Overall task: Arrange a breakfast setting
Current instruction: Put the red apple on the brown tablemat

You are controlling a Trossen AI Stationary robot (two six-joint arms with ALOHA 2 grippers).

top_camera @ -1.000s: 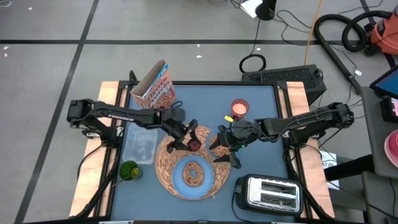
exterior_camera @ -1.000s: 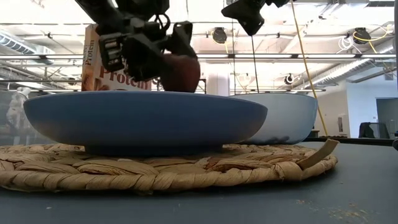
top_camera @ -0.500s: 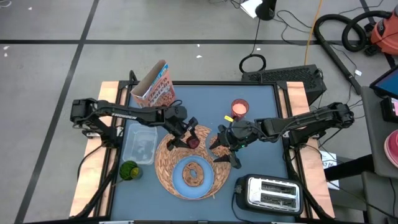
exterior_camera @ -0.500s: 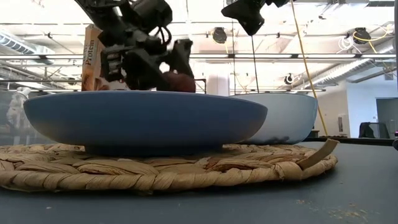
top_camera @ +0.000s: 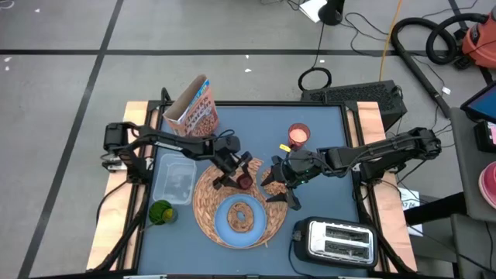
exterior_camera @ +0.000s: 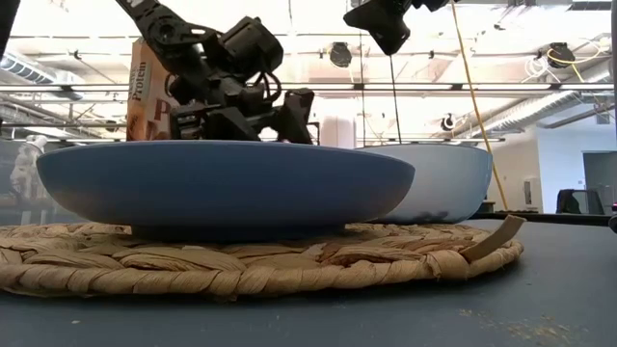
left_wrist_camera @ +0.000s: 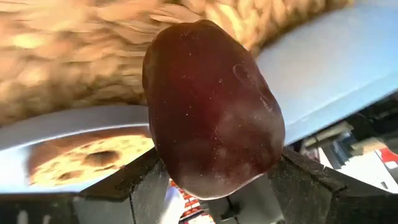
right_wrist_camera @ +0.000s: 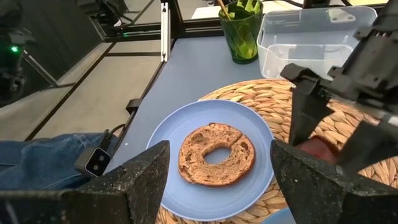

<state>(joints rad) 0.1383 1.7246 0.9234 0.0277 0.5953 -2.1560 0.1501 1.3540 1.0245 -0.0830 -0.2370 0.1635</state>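
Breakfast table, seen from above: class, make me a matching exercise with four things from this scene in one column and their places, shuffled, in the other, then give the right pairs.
Things:
1. ring-shaped bread
2. dark-red item
3. cereal box
4. toaster

Places:
A. held in the left tool over the straw placemat
B. on the light-blue plate
C. at the table's near right corner
D. at the table's far left corner

Pairs: 1-B, 2-A, 3-D, 4-C
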